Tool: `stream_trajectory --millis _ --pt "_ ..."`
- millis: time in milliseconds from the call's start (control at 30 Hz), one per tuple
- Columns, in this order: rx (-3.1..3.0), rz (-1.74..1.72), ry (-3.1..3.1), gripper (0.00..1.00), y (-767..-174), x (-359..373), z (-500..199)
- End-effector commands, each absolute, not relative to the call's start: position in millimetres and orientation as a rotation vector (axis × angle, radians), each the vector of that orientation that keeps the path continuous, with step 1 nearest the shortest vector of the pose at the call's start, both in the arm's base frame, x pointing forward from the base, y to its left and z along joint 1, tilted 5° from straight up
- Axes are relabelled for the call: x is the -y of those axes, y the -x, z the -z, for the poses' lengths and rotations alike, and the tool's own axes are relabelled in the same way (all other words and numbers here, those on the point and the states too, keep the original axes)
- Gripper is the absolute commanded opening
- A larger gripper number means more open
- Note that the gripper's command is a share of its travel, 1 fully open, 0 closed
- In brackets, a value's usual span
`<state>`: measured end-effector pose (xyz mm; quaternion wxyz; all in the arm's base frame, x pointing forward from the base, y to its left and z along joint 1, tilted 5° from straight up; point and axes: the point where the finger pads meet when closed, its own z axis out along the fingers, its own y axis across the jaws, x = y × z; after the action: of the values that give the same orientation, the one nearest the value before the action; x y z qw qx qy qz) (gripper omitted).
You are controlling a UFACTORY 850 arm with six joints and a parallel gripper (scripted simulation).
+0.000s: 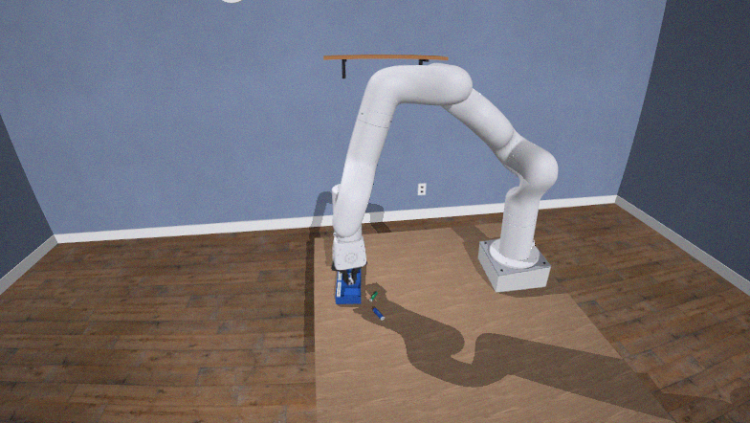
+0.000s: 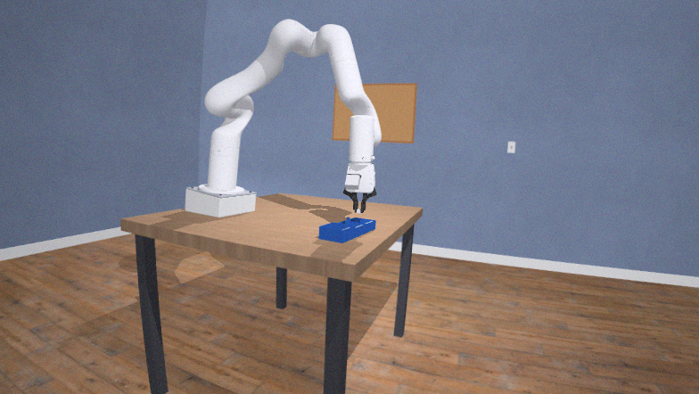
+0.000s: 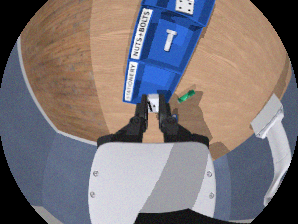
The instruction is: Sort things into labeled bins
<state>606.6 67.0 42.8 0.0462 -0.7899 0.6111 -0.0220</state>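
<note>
fingers are clamped on a small white part, hanging right above the blue bin's (image 3: 174,63) near end

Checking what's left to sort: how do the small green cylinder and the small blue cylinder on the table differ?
Colour: the small green cylinder is green, the small blue cylinder blue. Position: the green one lies nearer the blue bin tray; the blue one lies farther out, toward the top camera. Both lie flat on the wooden table, outside the tray, untouched by the gripper.
</note>
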Motion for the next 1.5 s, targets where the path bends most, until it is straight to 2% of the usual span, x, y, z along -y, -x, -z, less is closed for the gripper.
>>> stream_trajectory --millis 0,167,800,1467 --pt "-2.058 0.082 2.27 0.0 -607.5 -66.8 -43.7" --pt "-2.215 0.093 2.137 0.0 -607.4 -66.6 -43.7" --pt "-2.215 0.093 2.137 0.0 -607.5 -67.0 -41.7" --pt "-2.215 0.093 2.137 0.0 -610.6 -67.0 -5.8"
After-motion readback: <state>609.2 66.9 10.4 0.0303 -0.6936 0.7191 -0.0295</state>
